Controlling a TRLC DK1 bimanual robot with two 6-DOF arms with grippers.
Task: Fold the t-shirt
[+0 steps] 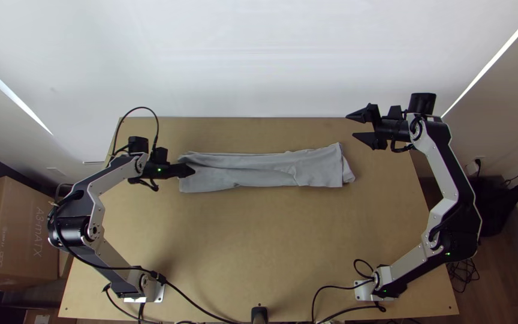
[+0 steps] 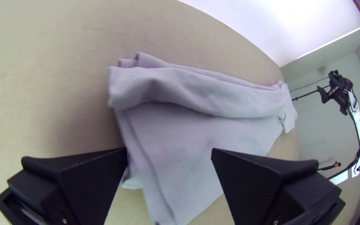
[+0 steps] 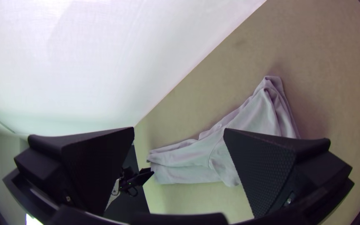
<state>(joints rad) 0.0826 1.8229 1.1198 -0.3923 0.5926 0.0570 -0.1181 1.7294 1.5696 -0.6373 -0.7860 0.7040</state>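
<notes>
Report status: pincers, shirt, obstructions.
Left pincer open at t-shirt's left end. Right pincer open, beyond right end. T-shirt in long, wrinkled strip. Cables toward table's near edge, off the t-shirt.

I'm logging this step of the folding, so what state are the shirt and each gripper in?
T-shirt: folded into a long, narrow strip, lying on the table, somewhat wrinkled.
Left gripper: open, at the shirt's left end.
Right gripper: open, not holding the shirt, beyond its right end.
</notes>
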